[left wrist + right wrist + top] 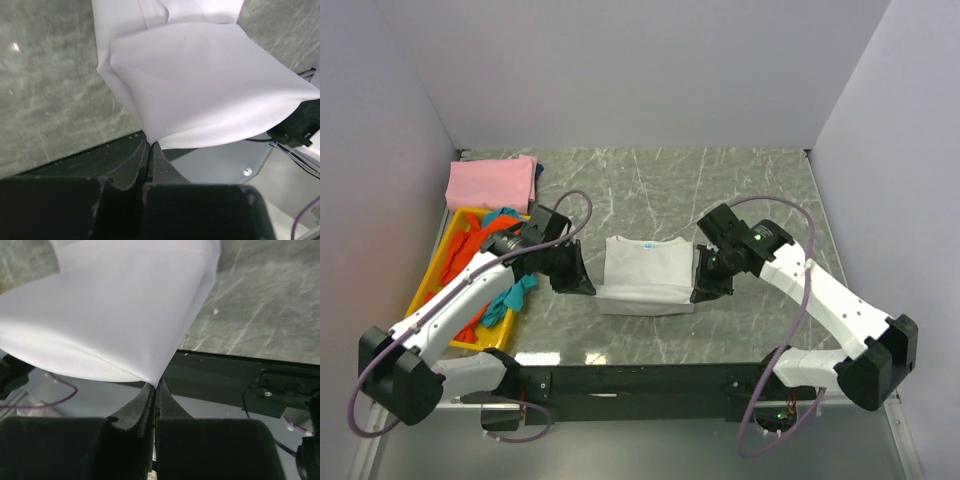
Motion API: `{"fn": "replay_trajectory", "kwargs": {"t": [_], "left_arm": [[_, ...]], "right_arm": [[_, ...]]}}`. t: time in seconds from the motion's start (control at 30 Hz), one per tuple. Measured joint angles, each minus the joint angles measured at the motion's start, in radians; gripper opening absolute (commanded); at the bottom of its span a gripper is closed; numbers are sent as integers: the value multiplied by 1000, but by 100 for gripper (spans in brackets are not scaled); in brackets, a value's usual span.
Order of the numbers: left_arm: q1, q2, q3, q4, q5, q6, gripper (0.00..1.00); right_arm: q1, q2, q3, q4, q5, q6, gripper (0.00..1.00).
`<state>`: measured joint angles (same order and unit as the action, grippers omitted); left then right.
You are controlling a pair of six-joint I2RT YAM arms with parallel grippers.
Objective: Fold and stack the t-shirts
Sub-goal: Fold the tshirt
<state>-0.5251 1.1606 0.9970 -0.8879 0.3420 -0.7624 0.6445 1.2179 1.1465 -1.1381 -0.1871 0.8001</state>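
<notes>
A white t-shirt (645, 272) lies mid-table, its near part lifted between both grippers. My left gripper (588, 285) is shut on its near left corner; the left wrist view shows the cloth (200, 95) pinched at the fingertips (150, 145). My right gripper (702, 290) is shut on the near right corner; the right wrist view shows the cloth (115, 315) pinched at its tips (156, 385). A folded pink t-shirt (492, 183) lies at the back left. Orange-red (465, 260) and teal (510, 297) shirts are heaped in the tray.
A yellow plastic tray (430, 285) stands at the left, beside my left arm. The black base rail (640, 380) runs along the near edge. White walls close in the back and both sides.
</notes>
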Motion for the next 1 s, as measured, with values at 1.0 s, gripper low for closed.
{"fn": "replay_trajectory", "kwargs": {"t": [1.0], "left_arm": [[209, 712, 396, 153, 137, 248, 0]], "right_arm": [[-231, 671, 398, 114, 90, -247, 0]]}}
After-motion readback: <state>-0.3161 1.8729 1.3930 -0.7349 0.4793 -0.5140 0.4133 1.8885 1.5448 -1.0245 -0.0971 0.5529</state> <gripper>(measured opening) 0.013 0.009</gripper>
